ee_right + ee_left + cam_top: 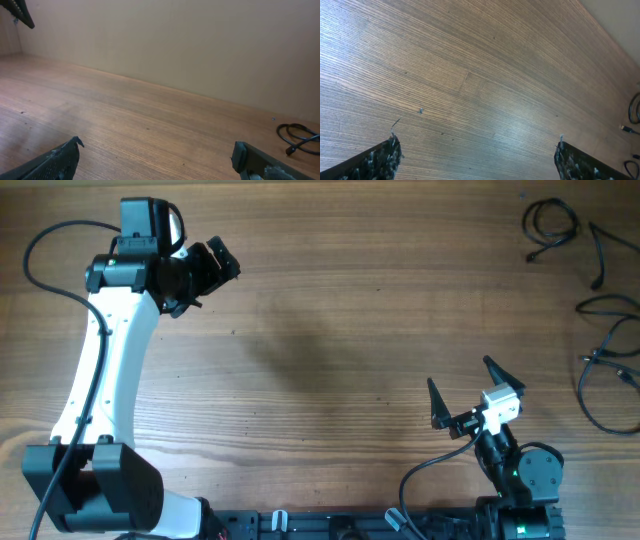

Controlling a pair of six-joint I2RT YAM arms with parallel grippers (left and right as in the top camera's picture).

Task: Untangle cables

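Cables [600, 275] are lying in loose black loops near the right gripper [458, 372], beyond it and toward its outer side, touching nothing else. That gripper is holding its jaws wide apart and empty, probably readying a first reach. The left gripper [212, 280], equally spread and empty, is hovering well apart from it, likely keeping clear.
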